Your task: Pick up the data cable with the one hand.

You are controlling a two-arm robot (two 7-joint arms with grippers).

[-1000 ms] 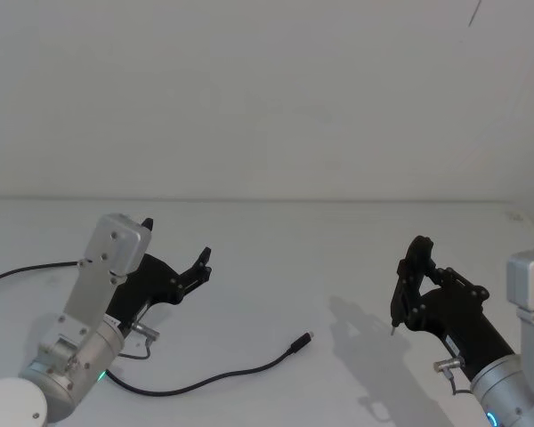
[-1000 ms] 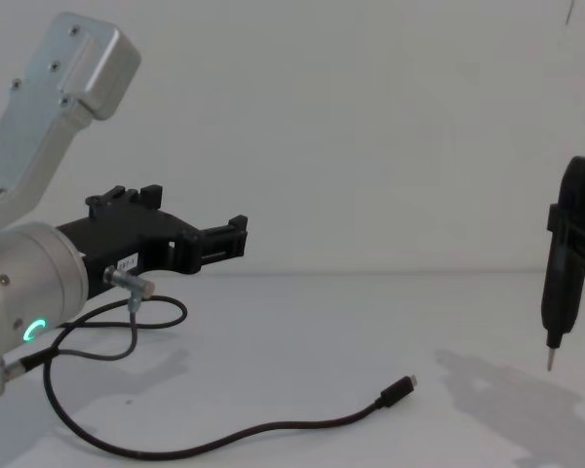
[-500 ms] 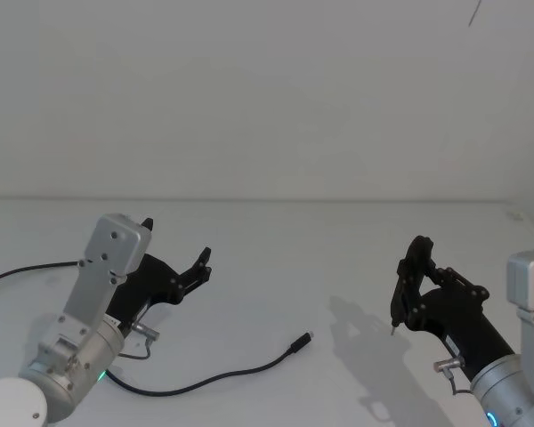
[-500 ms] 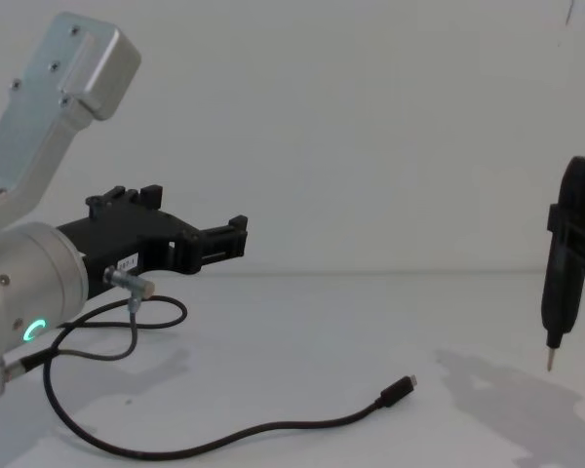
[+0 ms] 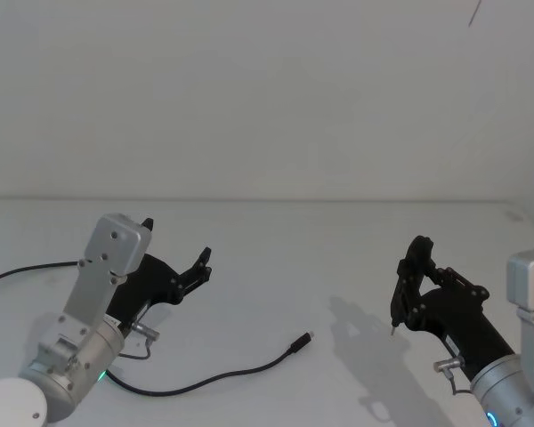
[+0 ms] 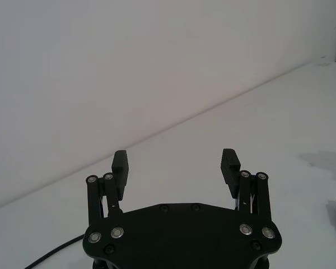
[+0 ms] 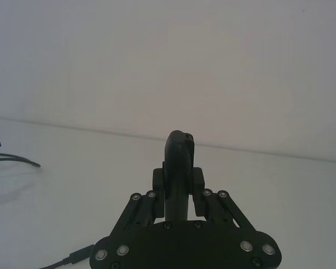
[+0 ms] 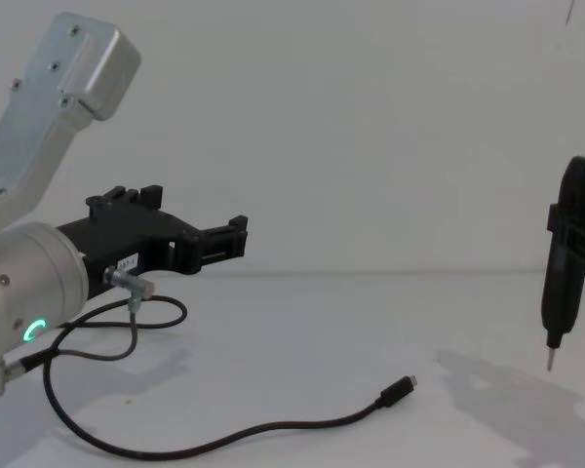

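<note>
Where the white table (image 5: pixel 276 267) spreads across the head view, the left arm's fat silver wrist (image 8: pixel 29 292) with its green ring light is seen low on the left. The left gripper (image 5: pixel 176 240) is held above the surface, pointed forward and toward the middle, its two black fingers (image 6: pixel 120 162) spread wide with nothing between them. On the right, the right gripper (image 5: pixel 416 267) is clamped around a slim black pen-like tool (image 8: pixel 563 273), which is held upright with its thin metal tip just above the table.

The data cable (image 5: pixel 214 378) is laid flat on the table between the two arms, nearer the left one and well apart from both grippers. It is thin, black and matte (a loose shallow curve is formed from beside the left wrist toward the middle). It is ended by a small black plug (image 8: pixel 395 392) with a short silver tip (image 5: pixel 310 335), pointed forward and to the right.
</note>
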